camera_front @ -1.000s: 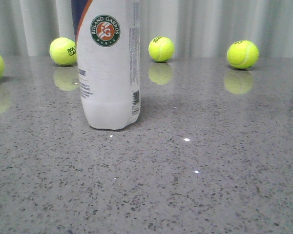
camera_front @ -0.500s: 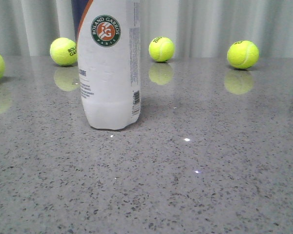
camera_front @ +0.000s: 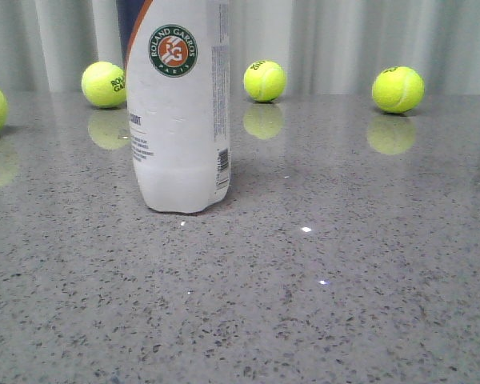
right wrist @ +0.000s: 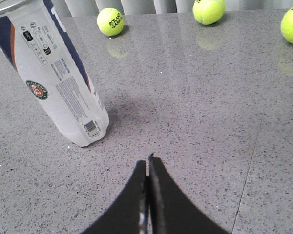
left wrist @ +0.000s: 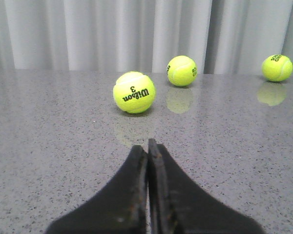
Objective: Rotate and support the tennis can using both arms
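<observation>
Both pincers pressed closed, holding nothing: left pincer [left wrist: 148, 146] faces loose tennis balls [left wrist: 134, 92], right pincer [right wrist: 147, 163] hangs over bare desk [right wrist: 210, 122], near the tennis can [right wrist: 58, 73] but apart from it. Can stands upright on desk, untouched. Approach step, judged barely begun; next calls for parting fingers, closing in on both sides. Contents not visible through the wall.
</observation>
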